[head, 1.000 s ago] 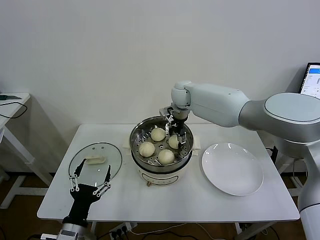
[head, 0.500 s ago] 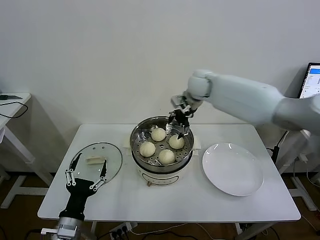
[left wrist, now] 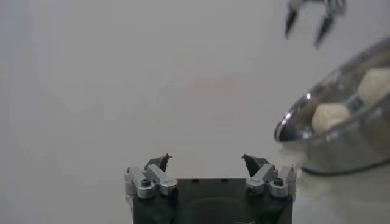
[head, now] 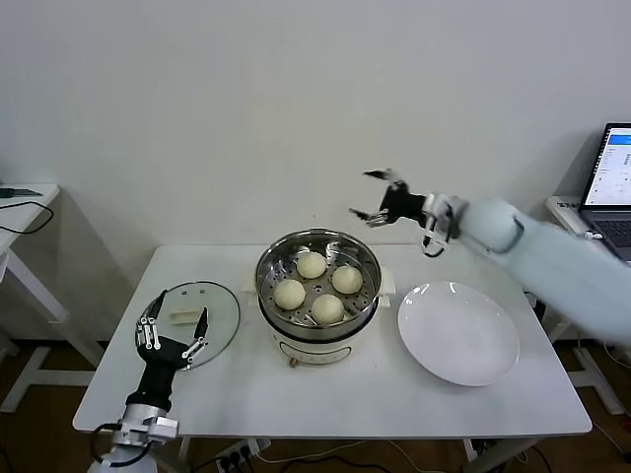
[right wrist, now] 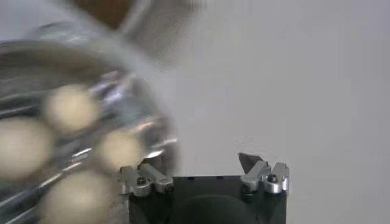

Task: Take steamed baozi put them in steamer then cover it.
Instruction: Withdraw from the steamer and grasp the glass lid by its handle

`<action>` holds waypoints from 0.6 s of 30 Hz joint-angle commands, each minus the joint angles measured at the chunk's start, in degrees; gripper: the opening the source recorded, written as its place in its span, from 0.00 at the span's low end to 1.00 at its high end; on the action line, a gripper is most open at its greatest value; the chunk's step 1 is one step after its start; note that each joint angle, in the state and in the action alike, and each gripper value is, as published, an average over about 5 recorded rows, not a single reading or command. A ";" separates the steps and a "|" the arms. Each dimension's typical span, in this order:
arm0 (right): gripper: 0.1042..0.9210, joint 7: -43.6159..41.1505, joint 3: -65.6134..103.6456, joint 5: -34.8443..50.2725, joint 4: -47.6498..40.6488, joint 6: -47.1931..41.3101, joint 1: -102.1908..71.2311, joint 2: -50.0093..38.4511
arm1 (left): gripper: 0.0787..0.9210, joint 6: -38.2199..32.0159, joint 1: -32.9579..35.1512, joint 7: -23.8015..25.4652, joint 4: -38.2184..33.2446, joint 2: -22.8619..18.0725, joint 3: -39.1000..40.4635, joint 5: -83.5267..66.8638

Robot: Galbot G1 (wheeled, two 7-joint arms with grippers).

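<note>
- Four steamed baozi (head: pixel 318 287) resting on the perforated tray inside the steamer (head: pixel 317 258), uncovered, at the middle of the white tabletop (head: pixel 394 404).
- Right hand (head: pixel 375 194) raised above and beyond the steamer's rim, fingers spread, empty.
- Left hand (head: pixel 173 329) raised beside the steamer, over the glass lid (head: pixel 190 311), fingers apart, empty.
- White plate (head: pixel 458 332) flat on the steamer's other side.

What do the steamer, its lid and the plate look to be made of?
The steamer looks like polished stainless steel: mirror-bright wall with reflections, on a white, probably plastic base. The lid seems clear glass, since the table shows through it, with a cream handle. The plate is glossy white, likely ceramic, though it might be melamine.
</note>
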 commanded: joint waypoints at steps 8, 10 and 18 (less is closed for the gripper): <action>0.88 21.03 57.17 -5.66 0.08 9.76 -55.70 12.59 | 0.88 -1.43 -7.21 -0.26 19.29 2.66 -0.42 30.97; 0.88 20.24 58.12 -6.47 0.42 10.28 -57.69 14.73 | 0.88 -1.84 -8.59 -0.58 22.18 2.81 0.05 32.51; 0.88 18.56 58.96 -9.49 2.59 10.84 -62.88 19.88 | 0.88 -2.49 -14.97 -2.80 30.80 2.11 1.36 39.63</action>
